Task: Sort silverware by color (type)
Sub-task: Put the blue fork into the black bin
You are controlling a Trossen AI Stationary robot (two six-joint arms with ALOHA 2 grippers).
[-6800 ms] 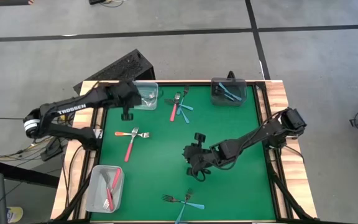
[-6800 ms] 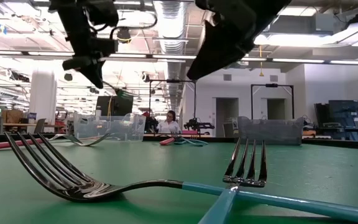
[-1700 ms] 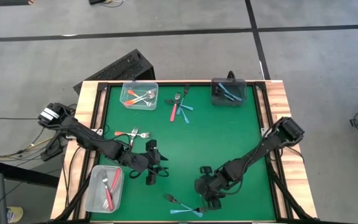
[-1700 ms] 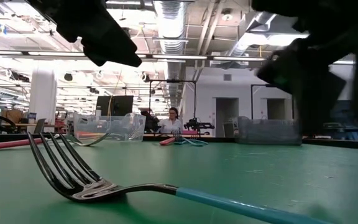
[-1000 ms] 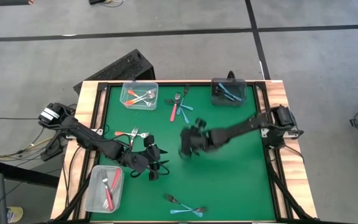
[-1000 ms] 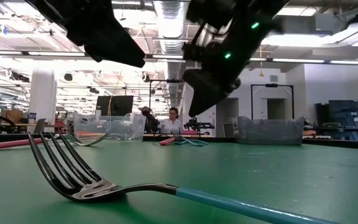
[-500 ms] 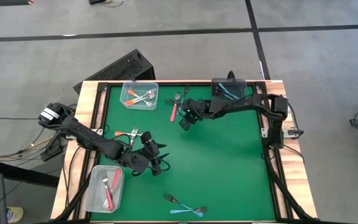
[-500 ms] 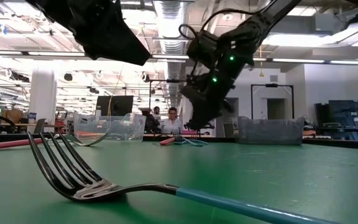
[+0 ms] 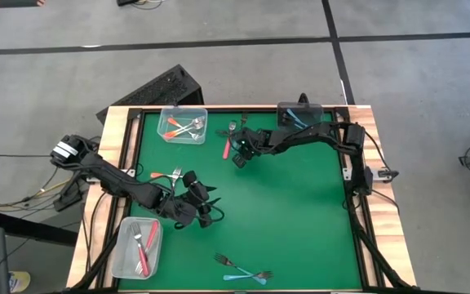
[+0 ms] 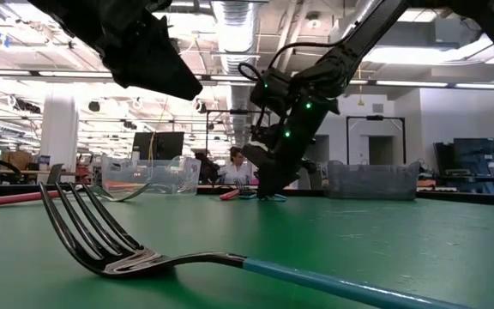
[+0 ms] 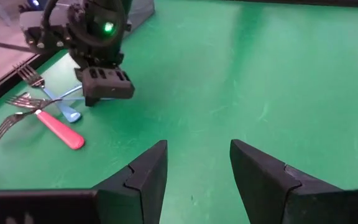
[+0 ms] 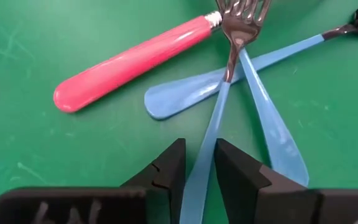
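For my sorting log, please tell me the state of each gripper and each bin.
Left gripper: open, empty.
Right gripper: closing on a light blue plastic-handled fork lying flat.
Near clear plastic bin: holds red-handled forks.
Far clear plastic bin: holds orange-handled forks.
Dark plastic bin: holds blue-handled forks.

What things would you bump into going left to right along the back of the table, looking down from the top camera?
clear bin → red-handled fork → right gripper → dark bin
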